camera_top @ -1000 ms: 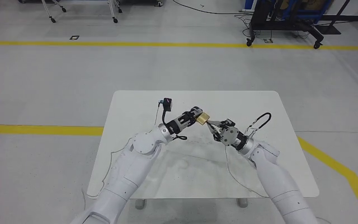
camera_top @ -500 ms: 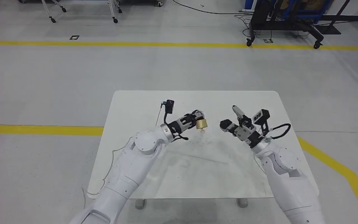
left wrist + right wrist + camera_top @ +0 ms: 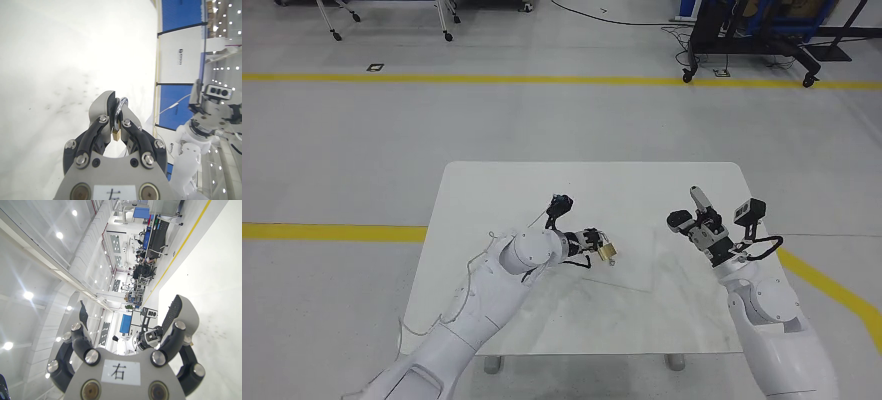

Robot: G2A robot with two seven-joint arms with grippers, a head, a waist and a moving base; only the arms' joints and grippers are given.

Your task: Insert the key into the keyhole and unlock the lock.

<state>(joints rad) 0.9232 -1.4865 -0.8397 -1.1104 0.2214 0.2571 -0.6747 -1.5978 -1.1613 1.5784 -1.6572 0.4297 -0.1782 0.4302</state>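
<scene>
Padlock sits clamped in the left pincer, with the white table beneath it. The lock's small body is brass-yellow and is seen edge-on between the pincer's black links. Its chrome shackle curves up between the two ribbed pads, which press on it from both sides. Whether the shackle is sprung I cannot tell. A white label on this pincer's base carries one black character. Well to the right of the lock, the right pincer points about level over the table, its fingers spread wide with nothing between them. Its base bears a matching label, also white with a single black character.
</scene>
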